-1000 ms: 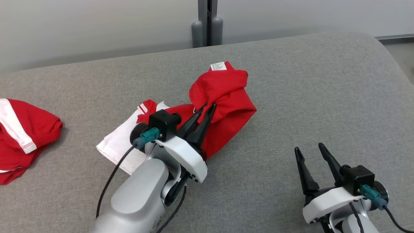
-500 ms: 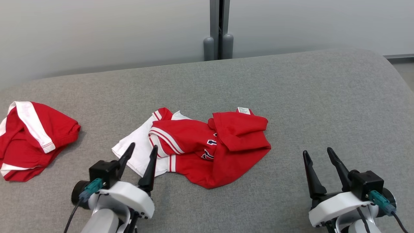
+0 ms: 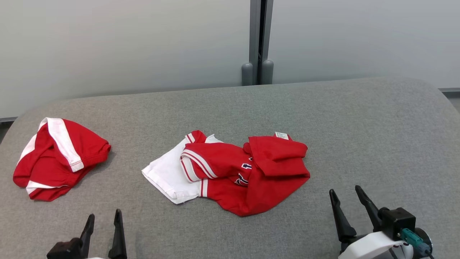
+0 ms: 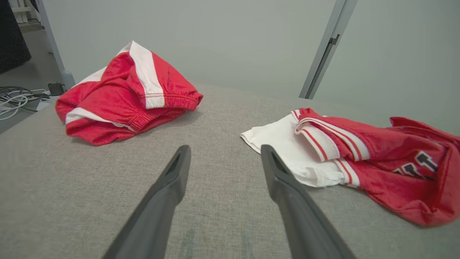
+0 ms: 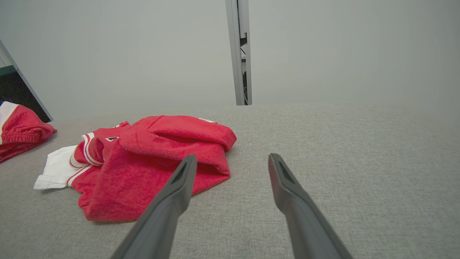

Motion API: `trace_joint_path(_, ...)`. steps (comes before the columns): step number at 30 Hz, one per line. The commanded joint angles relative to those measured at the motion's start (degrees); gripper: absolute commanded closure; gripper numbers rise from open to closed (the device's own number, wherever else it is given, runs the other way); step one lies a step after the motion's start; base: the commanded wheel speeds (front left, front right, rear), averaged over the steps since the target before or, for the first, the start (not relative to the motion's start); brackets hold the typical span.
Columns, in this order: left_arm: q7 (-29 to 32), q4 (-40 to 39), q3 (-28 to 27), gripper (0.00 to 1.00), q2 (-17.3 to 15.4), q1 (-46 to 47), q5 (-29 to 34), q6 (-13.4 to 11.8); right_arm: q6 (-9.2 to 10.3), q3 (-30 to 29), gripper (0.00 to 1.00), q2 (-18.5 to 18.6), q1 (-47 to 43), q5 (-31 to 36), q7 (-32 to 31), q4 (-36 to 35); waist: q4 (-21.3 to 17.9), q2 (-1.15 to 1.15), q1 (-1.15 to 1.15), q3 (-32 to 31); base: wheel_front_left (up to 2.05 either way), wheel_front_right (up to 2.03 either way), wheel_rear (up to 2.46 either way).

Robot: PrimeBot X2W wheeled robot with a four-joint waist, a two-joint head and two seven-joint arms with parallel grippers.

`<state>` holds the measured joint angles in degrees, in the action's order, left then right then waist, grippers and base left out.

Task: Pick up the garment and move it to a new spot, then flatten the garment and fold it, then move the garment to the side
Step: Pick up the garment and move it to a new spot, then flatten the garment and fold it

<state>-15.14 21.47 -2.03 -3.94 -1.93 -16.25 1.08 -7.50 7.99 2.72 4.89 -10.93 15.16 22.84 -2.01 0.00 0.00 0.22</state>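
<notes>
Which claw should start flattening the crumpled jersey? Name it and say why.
Probably right. The right claw, open, sits close beside the jersey at its doubled-over red flap, which needs unfolding; the left claw, open, stands farther back from the white sleeve end.

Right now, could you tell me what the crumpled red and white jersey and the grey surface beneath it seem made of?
The crumpled red and white jersey looks like soft matte knit cloth, perhaps cotton or polyester: it folds limply, with a fuzzy face. The grey surface looks like woven upholstery fabric: a fine, flecked weave shows.
</notes>
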Motion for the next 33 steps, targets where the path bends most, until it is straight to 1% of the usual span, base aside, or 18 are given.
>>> trace_joint_path(1, -0.01, 0.07, -1.17, 0.0, 0.31, -0.98, 1.22, 0.91, 0.02, 0.28, 0.0, 0.36, -0.71, -0.23, -0.01, 0.15, 0.31, 0.0, 0.0, -0.2, 0.0, 0.0, 0.0)
trace_joint_path(9, -0.01, 0.37, -2.08, 0.0, 0.92, -0.71, 2.76, 2.4, 0.02, 1.23, 0.0, 0.33, -0.21, 0.3, -0.01, 0.47, 1.46, 0.0, 0.0, 0.55, 0.0, 0.0, 0.0)
trace_joint_path(15, -0.01, 1.17, 0.22, 0.0, 0.94, 0.14, 0.85, 3.27, 0.02, 4.47, 0.0, 0.33, 2.4, -0.04, -0.01, 1.2, 3.81, 0.0, 0.0, 2.11, 0.0, 0.0, 0.0)
trace_joint_path(19, -0.01, 1.09, 1.9, 0.0, 0.91, 0.68, 0.58, 3.94, 0.02, 6.42, 0.0, 0.4, 6.07, -0.34, 0.0, 3.42, 6.05, 0.0, 0.0, 3.97, 0.0, 0.0, 0.0)
trace_joint_path(26, -0.01, 1.65, 3.45, 0.0, 0.96, 2.91, -0.48, 4.13, 0.02, 6.55, 0.0, 0.39, 12.4, 1.29, -0.01, 8.4, 10.12, 0.0, 0.0, 7.27, 0.0, 0.0, 0.0)
trace_joint_path(28, -0.01, 1.63, 4.06, 0.0, 0.96, 3.34, -0.51, 4.2, 0.02, 6.61, 0.0, 0.33, 13.98, 2.26, -0.01, 9.7, 10.91, 0.0, 0.0, 8.12, 0.0, 0.0, 0.0)
trace_joint_path(33, -0.01, 1.66, 4.59, 0.0, 0.96, 4.32, -1.35, 3.85, 0.02, 7.1, 0.0, 0.37, 15.21, 2.22, 0.0, 11.09, 11.97, 0.0, 0.0, 9.63, 0.0, 0.0, 0.0)
